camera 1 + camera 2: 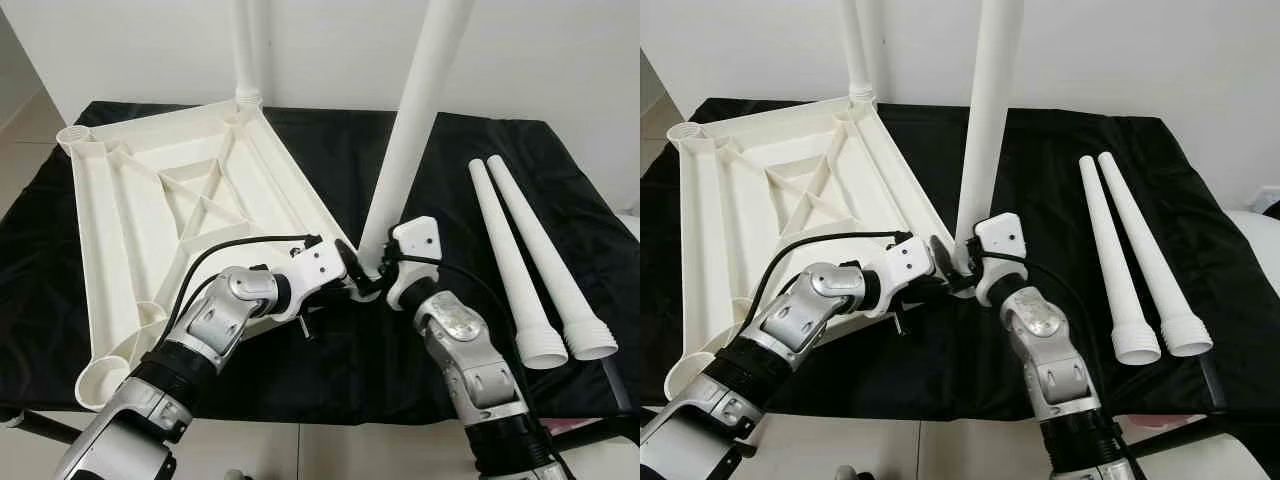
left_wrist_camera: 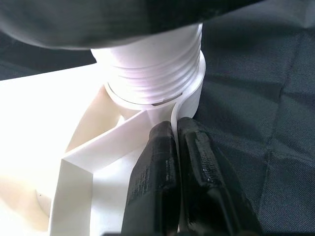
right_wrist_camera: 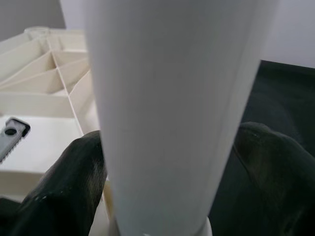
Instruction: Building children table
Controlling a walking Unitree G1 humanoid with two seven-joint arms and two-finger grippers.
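Our left gripper (image 1: 352, 281) pinches the white ribbed plastic tabletop (image 1: 130, 200) rim steady; right gripper (image 1: 383, 268) clasps the white tapered leg (image 1: 415, 120), screwing it into the corner socket.

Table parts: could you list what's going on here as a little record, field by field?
Tabletop: white, upside down on the black cloth
Legs fitted: one at the far corner
Leg being fitted: upright at the near right corner socket
Right gripper: fingers around that leg's base
Left gripper: fingers pinching the tabletop's rim by the socket
Loose legs: two, lying on the right
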